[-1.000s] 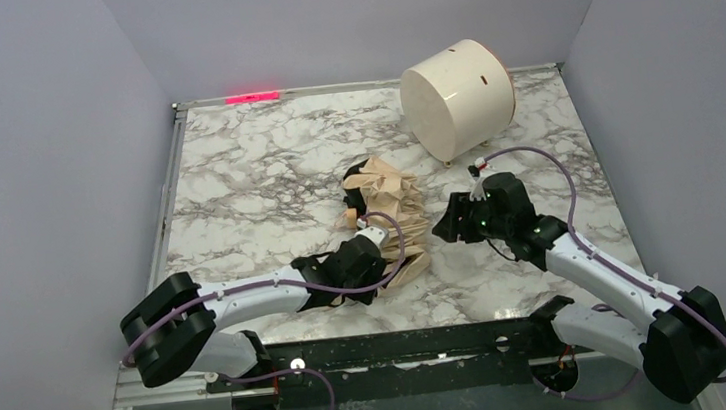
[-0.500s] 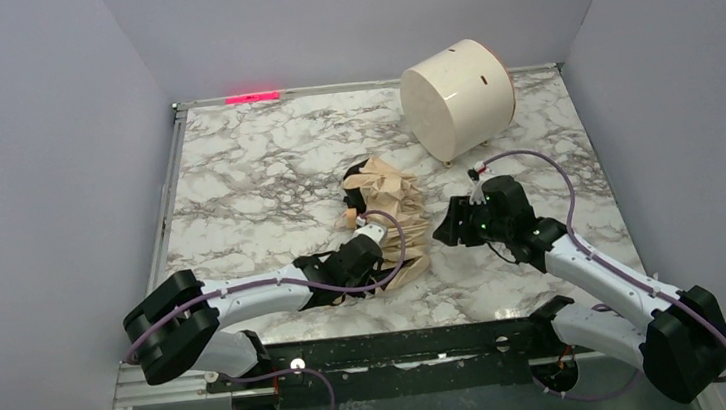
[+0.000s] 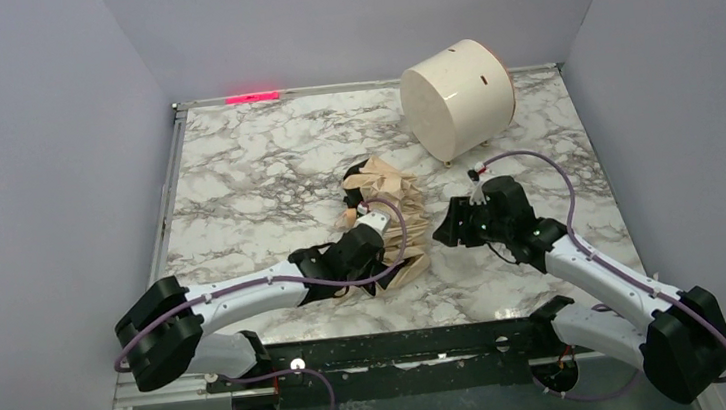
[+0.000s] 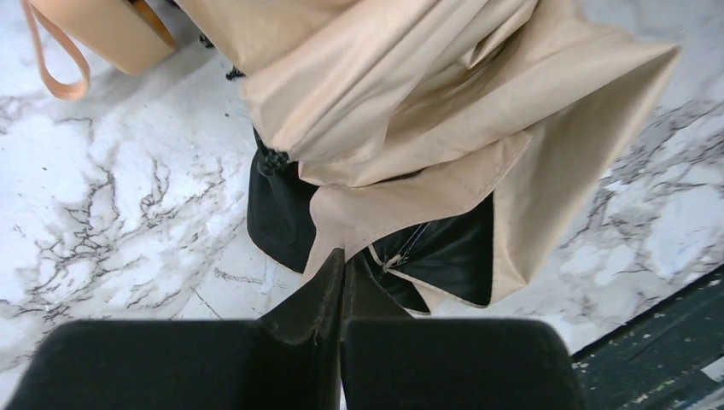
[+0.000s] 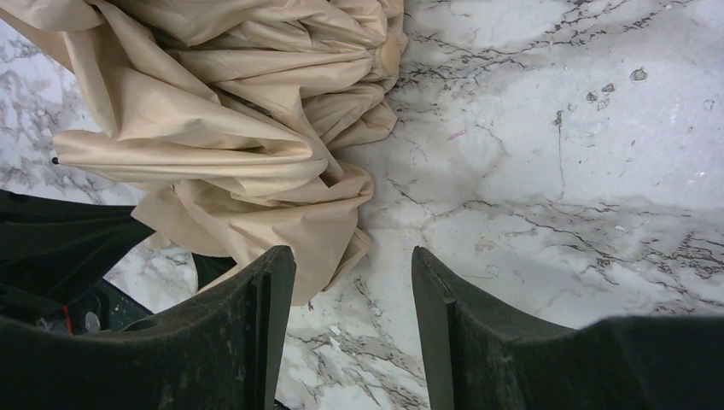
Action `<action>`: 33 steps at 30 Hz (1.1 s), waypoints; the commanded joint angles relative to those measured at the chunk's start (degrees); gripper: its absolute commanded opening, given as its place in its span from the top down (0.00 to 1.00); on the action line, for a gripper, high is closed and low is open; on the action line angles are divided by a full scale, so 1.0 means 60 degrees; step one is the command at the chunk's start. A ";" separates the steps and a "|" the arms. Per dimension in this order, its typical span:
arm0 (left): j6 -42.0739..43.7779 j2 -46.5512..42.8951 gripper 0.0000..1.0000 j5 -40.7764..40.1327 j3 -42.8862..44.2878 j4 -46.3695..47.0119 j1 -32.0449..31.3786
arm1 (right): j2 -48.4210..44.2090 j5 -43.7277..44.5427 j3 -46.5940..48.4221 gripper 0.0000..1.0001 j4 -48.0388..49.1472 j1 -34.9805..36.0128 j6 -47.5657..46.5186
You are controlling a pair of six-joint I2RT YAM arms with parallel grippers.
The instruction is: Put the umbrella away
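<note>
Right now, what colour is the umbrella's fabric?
Beige-tan, with black showing under the folds of the umbrella; the left wrist view shows it best.

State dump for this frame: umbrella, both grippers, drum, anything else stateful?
umbrella, collapsed, fabric loose and crumpled, lying on the table
left gripper, shut on the umbrella's fabric edge
right gripper, open, empty, beside the umbrella
white drum, on its side, apart from the umbrella
red light, lit

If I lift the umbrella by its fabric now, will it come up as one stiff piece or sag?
Probably sags: the umbrella canopy lies in loose, crumpled folds. Its strap loop could dangle and snag. It looks light, so pushing would likely bunch it rather than slide it.
</note>
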 commanded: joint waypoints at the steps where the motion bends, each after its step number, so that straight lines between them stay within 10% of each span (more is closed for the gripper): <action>1: 0.0195 -0.0611 1.00 0.0046 0.0633 -0.0544 -0.0066 | -0.0490 -0.0115 -0.0031 0.42 -0.0086 0.0030 0.0212; 17: -0.0218 -0.1776 1.00 0.1727 0.1109 -0.0910 -0.0113 | -0.2592 -0.1352 -0.0895 0.24 0.1559 0.0830 0.1949; 33: 0.0290 -0.1756 1.00 0.1295 0.2201 -0.1472 -0.0125 | -0.2344 -0.1554 -0.2987 0.27 0.8284 0.2072 -0.2845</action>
